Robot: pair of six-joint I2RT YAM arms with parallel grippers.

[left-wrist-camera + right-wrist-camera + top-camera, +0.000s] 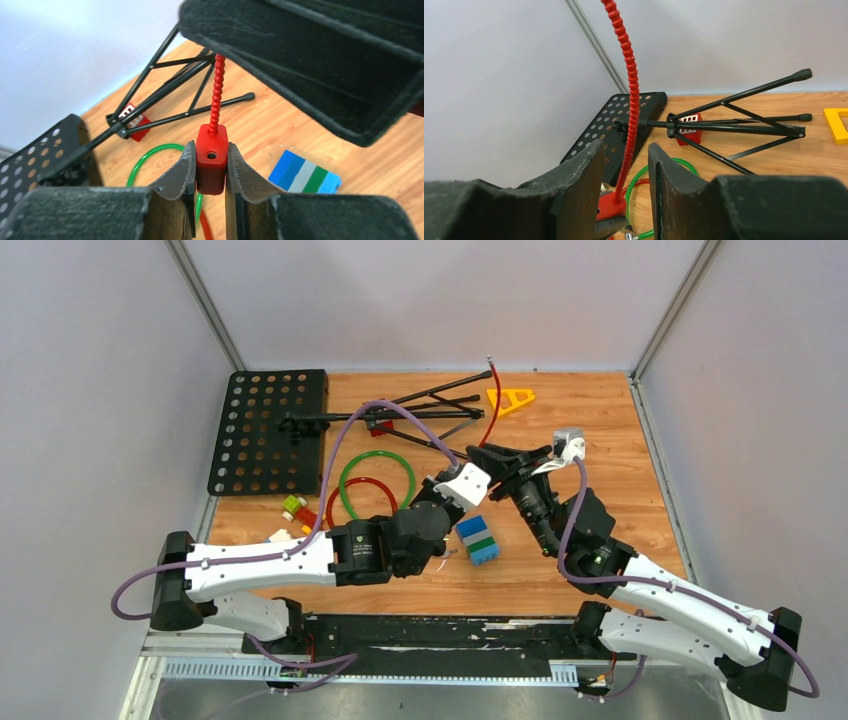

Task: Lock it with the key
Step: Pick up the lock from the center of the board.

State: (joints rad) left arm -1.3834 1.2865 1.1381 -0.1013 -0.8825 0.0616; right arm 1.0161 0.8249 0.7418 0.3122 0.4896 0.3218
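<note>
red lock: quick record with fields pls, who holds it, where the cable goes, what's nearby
lock: red, clamped in left pincer
cable: red, beaded, rises from lock's top
right pincer: open, straddles cable, not gripping
nearby: block, green ring, stand
key: none seen

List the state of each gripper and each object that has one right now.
left gripper: shut on the red lock body.
right gripper: open, fingers either side of the red cable, not pinching it.
red cable: one end fixed in the lock body, standing up, far end free.
music stand: legs spread, lying on the table.
block stack: assembled, lying on the table.
</note>
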